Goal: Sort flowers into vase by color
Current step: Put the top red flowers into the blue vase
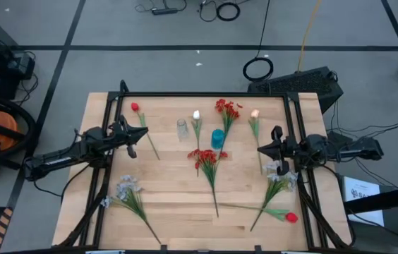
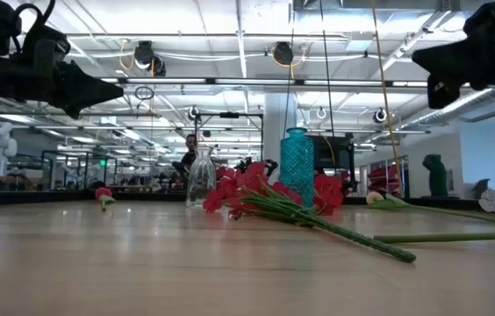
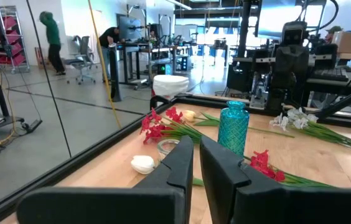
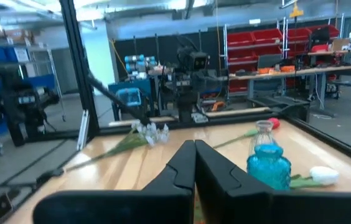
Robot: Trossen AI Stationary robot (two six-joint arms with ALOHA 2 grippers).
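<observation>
I see a wooden bench (image 1: pixel 171 212) carrying a teal vase (image 1: pixel 217 138) and clear glass vase (image 1: pixel 182 128) near its middle, with flowers (image 1: pixel 207 161) scattered flat around them.

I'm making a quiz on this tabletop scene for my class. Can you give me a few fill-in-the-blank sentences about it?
1. The teal vase stands beside a smaller vase of clear ____.
2. The number of vases on the table is ____.
3. Every flower, such as the red cluster, is ____ on the table, none in a vase.
4. The right end effector holds ____.

Missing words: glass; two; lying; nothing
</observation>
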